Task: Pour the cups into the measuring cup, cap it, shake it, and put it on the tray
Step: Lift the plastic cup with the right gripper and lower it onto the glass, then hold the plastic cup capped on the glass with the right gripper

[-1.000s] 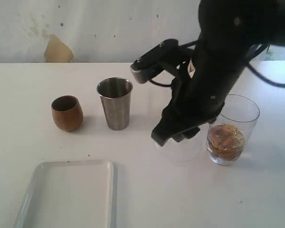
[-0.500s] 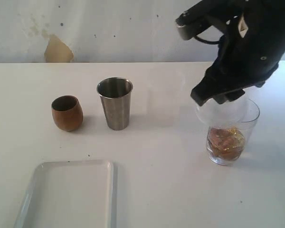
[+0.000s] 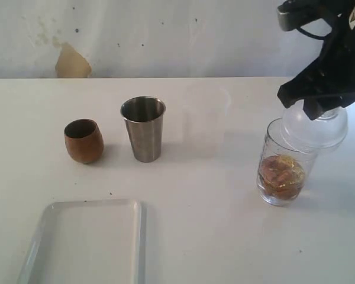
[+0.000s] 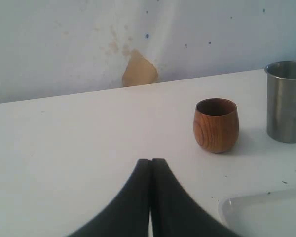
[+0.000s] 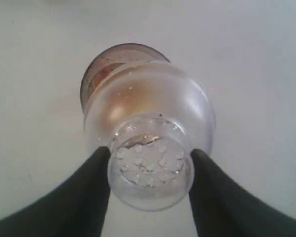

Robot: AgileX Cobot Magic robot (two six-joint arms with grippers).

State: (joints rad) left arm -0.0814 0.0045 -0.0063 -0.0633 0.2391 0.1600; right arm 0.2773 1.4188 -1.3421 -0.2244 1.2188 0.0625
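Note:
The measuring cup (image 3: 282, 171) stands at the right of the table with brown contents at its bottom. My right gripper (image 3: 317, 108) hangs just above and to the right of it, shut on the knob (image 5: 150, 168) of a clear domed lid (image 3: 317, 128). The lid overlaps the cup's rim (image 5: 108, 61) in both views. A brown wooden cup (image 3: 83, 141) and a steel tumbler (image 3: 144, 129) stand side by side at the left. The white tray (image 3: 86, 242) lies at the front left. My left gripper (image 4: 151, 162) is shut on nothing, low over the table, short of the wooden cup (image 4: 215, 124).
A white wall with a tan patch (image 3: 72, 62) runs behind the table's far edge. In the left wrist view the steel tumbler (image 4: 287, 101) stands past the wooden cup, and a corner of the tray (image 4: 266, 215) lies close by.
The right arm has swung to the right and upward with the lid, from the middle of the table to over the measuring cup. The left gripper has not moved.

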